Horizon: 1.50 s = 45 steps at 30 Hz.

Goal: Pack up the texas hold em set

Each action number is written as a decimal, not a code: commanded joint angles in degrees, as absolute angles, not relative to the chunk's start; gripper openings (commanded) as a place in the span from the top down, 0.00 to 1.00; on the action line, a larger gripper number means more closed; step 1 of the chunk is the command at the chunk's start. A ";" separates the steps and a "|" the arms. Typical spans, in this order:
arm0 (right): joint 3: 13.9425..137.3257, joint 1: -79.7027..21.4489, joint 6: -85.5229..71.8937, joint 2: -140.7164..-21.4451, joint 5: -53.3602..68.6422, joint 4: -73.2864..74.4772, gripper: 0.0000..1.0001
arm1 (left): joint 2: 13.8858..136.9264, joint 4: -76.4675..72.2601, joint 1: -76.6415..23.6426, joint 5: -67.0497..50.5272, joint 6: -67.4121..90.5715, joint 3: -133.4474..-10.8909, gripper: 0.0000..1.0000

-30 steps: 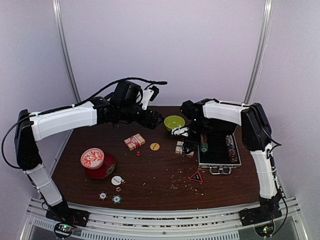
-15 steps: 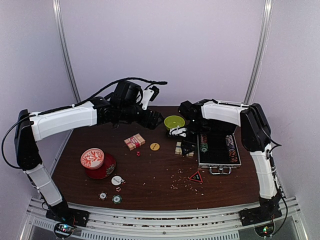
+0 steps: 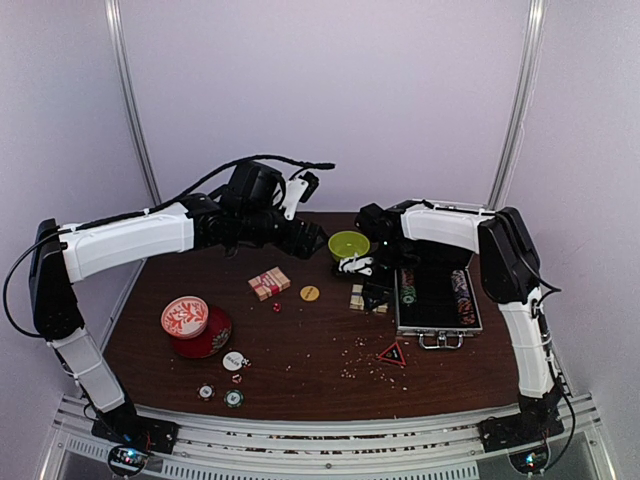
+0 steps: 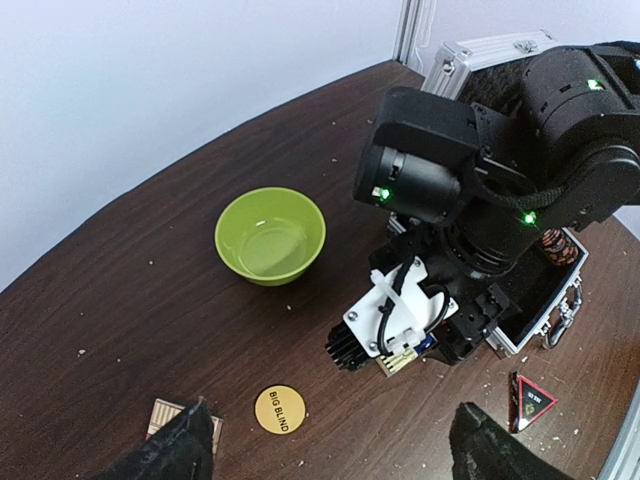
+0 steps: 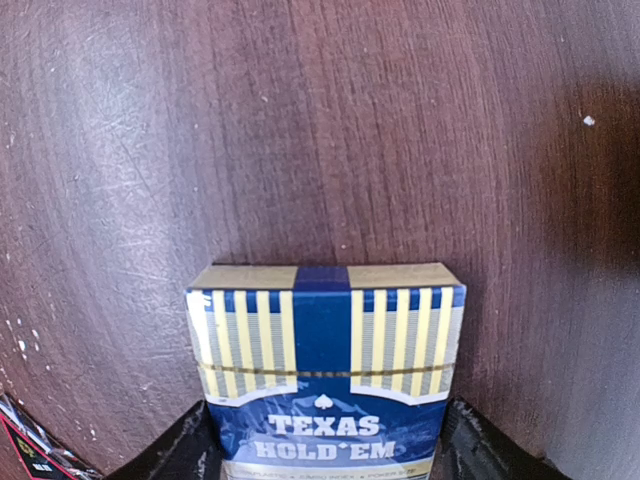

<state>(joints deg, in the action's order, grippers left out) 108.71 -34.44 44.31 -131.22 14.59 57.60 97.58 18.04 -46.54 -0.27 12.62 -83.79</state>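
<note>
A little right of the table's centre, just left of the open silver case (image 3: 436,331), my right gripper (image 5: 325,455) is down over the blue card deck (image 5: 325,350).
- Right tool: its fingers (image 5: 190,445) flank the deck's two long sides, and the deck lies flat on the table (image 3: 300,375). I cannot tell whether the jaws are pressing on it or merely straddling it.
- Left gripper (image 4: 335,445): spread wide and empty, hanging high over mid-table. My guess is it is parked there to stay clear and to lend me its camera.
- Placement: the deck lies right beside the case, so I judge the carry will be short.

What each view adds:
- The right wrist alone reads the print "TEXAS HOLD'EM" and shows the box squared between the fingers. From above, the wrist hides most of the deck.
- The left wrist reads "BIG BLIND" on the yellow button (image 4: 279,409) and shows the green bowl (image 4: 270,235) empty.
- Only the top view shows what lies loose elsewhere: the whole red deck (image 3: 269,283), a white button (image 3: 233,360), two chips (image 3: 233,398) at the near edge, and the patterned tin (image 3: 185,317) on the left.
</note>
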 commanded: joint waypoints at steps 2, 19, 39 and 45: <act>108.98 -34.91 43.88 -132.06 14.01 58.26 0.30 | 96.51 16.91 -46.36 -1.19 13.08 -84.11 0.17; 101.15 -34.83 45.70 -115.09 17.43 61.15 0.42 | 96.86 17.25 -46.36 -1.41 13.00 -84.18 0.17; 84.91 -21.75 55.68 -102.04 2.11 59.47 0.45 | 97.10 17.25 -46.36 -2.55 13.54 -84.29 0.17; 86.82 -20.99 57.71 -105.24 -2.32 57.20 0.45 | 97.05 17.31 -46.35 -2.61 13.45 -84.23 0.17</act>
<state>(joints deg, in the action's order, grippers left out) 84.38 -21.34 55.40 -103.46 1.91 59.48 97.58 18.09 -46.54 -1.96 13.06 -83.79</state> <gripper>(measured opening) 0.657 0.828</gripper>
